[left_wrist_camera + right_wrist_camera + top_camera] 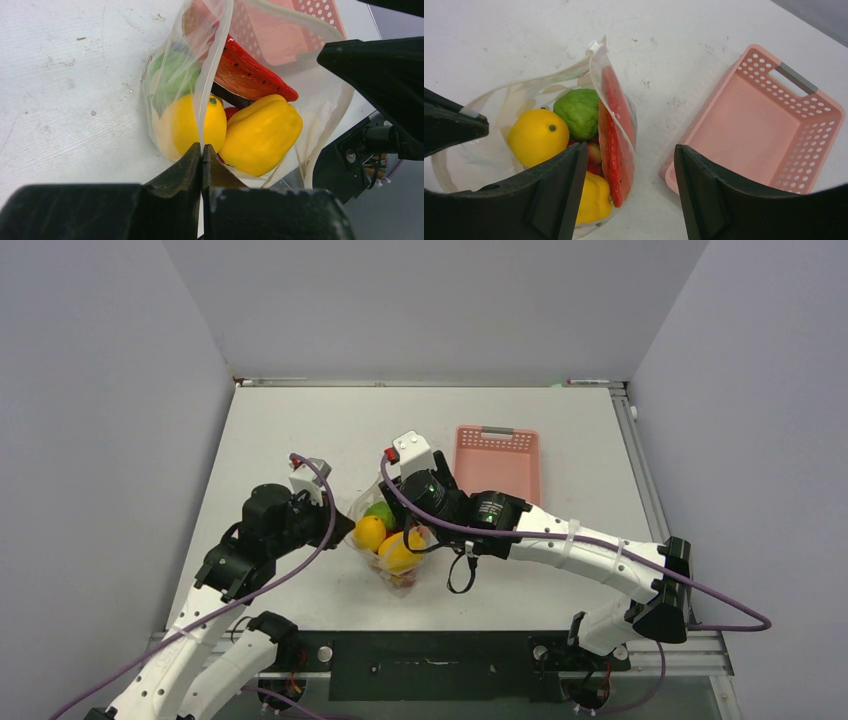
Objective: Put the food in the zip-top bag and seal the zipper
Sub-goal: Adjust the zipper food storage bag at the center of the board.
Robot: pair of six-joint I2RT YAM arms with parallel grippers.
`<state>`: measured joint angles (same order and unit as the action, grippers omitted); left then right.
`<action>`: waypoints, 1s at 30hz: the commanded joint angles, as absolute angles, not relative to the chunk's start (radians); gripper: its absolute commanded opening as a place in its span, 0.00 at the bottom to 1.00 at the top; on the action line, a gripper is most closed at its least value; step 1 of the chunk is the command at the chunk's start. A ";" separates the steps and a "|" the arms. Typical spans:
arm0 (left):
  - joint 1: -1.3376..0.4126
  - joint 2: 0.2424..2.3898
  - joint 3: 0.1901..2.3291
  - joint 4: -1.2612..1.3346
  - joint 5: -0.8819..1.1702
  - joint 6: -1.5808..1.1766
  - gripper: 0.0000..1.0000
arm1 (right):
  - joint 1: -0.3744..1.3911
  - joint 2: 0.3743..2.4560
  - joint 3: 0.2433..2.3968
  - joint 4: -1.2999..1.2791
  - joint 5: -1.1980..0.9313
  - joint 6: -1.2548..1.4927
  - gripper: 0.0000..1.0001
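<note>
In the top view, the left pincer (343, 528) comes in from 9 o'clock and is closed on the rim of the zip-top bag (397, 545). The left wrist view shows its two jaws pressed together with the clear film caught between them. From that pinch the zipper (223, 45) runs away toward 12 o'clock as a pale strip. The bag's mouth gapes, so the strip is not sealed.

The bag sits near the middle of the bench (280, 440), slightly toward the 6 o'clock edge, and the food is inside it. A lemon (538, 136) lies on the bag's 9 o'clock side. A green round fruit (579, 112) touches it at about 1 o'clock. A yellow pepper (262, 132) sits just beside the lemon, nearer the arms' bases. A flat red slice with dark seeds (614, 145) stands on edge against the bag's 3 o'clock wall.

The right pincer (629, 146) hangs over the bag's 3 o'clock side with its jaws well apart and nothing gripped. In the right wrist view one finger (566, 190) covers part of the pepper and the other finger (704, 190) stands outside the bag, with the red slice and the bag wall between them.

At about 2 o'clock from the bag, near but apart, a pink slatted basket (497, 462) rests on the bench.
</note>
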<state>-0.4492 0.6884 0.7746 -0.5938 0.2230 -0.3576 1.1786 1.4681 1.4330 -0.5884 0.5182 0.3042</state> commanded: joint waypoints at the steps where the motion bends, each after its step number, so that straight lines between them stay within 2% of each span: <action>1: -0.449 0.692 0.770 -0.553 0.252 -0.348 0.00 | 1.169 1.425 1.401 -0.609 0.493 0.332 0.61; 5: -0.449 0.700 0.770 -0.549 0.261 -0.347 0.00 | 1.161 1.443 1.393 -0.600 0.474 0.343 0.53; 10: -0.449 0.722 0.773 -0.550 0.262 -0.345 0.00 | 1.153 1.469 1.393 -0.600 0.473 0.347 0.26; 15: -0.449 0.748 0.801 -0.558 0.255 -0.345 0.00 | 1.152 1.460 1.387 -0.602 0.466 0.360 0.06; 26: -0.449 0.842 1.012 -0.669 0.225 -0.291 0.00 | 1.173 1.361 1.315 -0.555 0.510 0.508 0.05; 30: -0.449 0.881 1.076 -0.685 0.242 -0.275 0.00 | 1.245 1.316 1.278 -0.534 0.616 0.584 0.05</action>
